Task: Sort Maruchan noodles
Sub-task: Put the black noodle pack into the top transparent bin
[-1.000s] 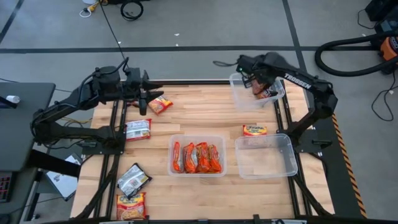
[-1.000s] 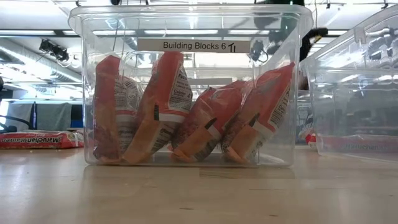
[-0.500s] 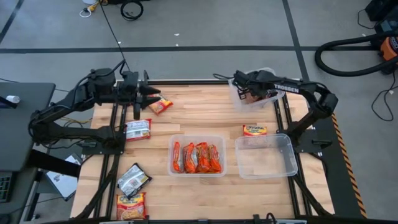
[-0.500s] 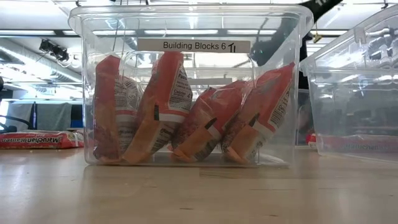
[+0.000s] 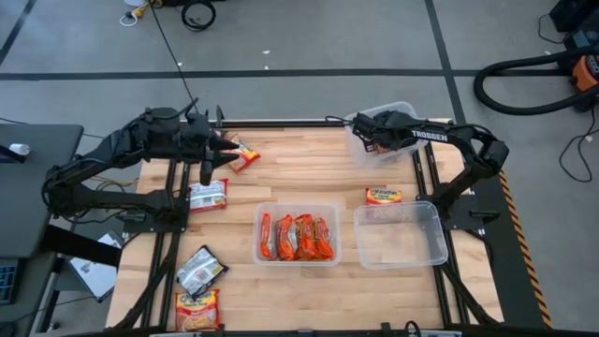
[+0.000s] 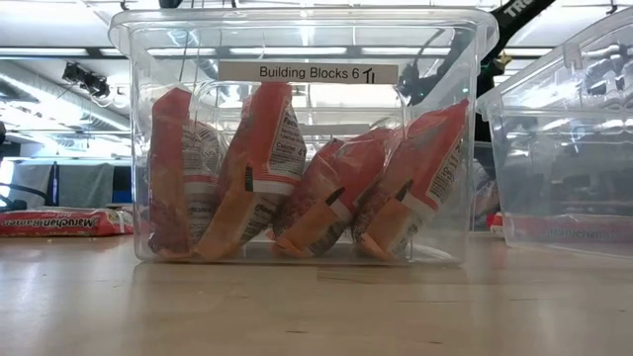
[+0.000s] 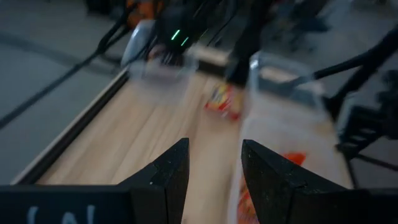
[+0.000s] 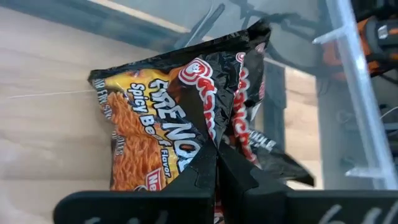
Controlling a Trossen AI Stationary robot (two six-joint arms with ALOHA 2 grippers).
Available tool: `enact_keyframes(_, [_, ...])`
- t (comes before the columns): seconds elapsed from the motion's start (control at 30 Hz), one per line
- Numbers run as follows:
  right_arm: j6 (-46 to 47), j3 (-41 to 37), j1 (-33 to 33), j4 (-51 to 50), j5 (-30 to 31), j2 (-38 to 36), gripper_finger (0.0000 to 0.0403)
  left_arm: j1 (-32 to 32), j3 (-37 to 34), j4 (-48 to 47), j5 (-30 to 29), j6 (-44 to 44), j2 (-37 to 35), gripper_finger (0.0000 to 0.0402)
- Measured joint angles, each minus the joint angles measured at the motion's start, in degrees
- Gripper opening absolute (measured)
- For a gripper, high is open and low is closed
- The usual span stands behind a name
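Note:
My right gripper (image 5: 371, 137) reaches into the far-right clear bin (image 5: 408, 150) and is shut on a dark Maruchan packet (image 8: 168, 124); a second dark packet (image 8: 261, 134) lies beside it. My left gripper (image 5: 218, 150) is open near the far-left corner, high up near an orange-red packet (image 5: 243, 154) lying flat on the table. Loose packets lie flat at the left edge (image 5: 208, 195), near-left (image 5: 201, 271), (image 5: 197, 310), and on the right (image 5: 384, 195). Several orange-red packets (image 6: 297, 168) stand on edge in the middle bin (image 5: 298, 208). My right gripper pinches the dark packet between its two fingers at the middle of one long edge (image 8: 208, 140). In the right wrist view the packet spreads out beyond the fingertips, over the wood. Whether it is lifted cannot be told.
A clear bin with nothing in it (image 5: 401, 234) sits to the right of the middle bin. In the low view it shows at the right (image 6: 564, 148), and a packet (image 6: 59, 222) lies far left. Bare wood lies between the far packets and the middle bin.
My right gripper has moved down inside the far-right bin, its arm stretching out lower and flatter, and the dark packet has gone with it. The left arm has shifted only slightly, high up near the orange-red packet.

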Motion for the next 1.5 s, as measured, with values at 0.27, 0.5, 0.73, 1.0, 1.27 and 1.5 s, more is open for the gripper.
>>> enact_keyframes(0.27, [-5.67, 0.0, -1.81, 0.25, 0.45, 0.0, 0.0022, 0.38, -0.01, -16.1, -10.68, -5.13, -0.02, 0.0157])
enact_keyframes(0.5, [-11.04, 0.0, -3.41, 0.45, -3.02, -0.73, 0.0063, 5.37, -0.01, -29.48, -15.83, -8.48, 0.0, 0.0197])
enact_keyframes(0.73, [-12.74, 0.0, -2.33, 0.69, -6.34, -9.8, 0.0122, 16.35, -2.25, -33.24, -13.54, -13.92, 0.19, 0.0238])
enact_keyframes(1.0, [-10.7, 0.0, 3.16, 4.15, -12.16, -23.95, 0.0166, 29.88, -9.86, -27.57, -13.36, -9.76, 8.05, 0.0234])
enact_keyframes(1.27, [-13.05, 0.0, 9.24, 11.84, -21.04, -30.33, 0.0209, 33.39, -10.92, -11.15, -16.65, -8.03, 22.77, 0.0235])
enact_keyframes(1.5, [-19.82, 0.0, 14.57, 18.16, -30.05, -31.25, 0.022, 33.51, -10.88, -5.83, -19.33, -10.67, 35.41, 0.0223])
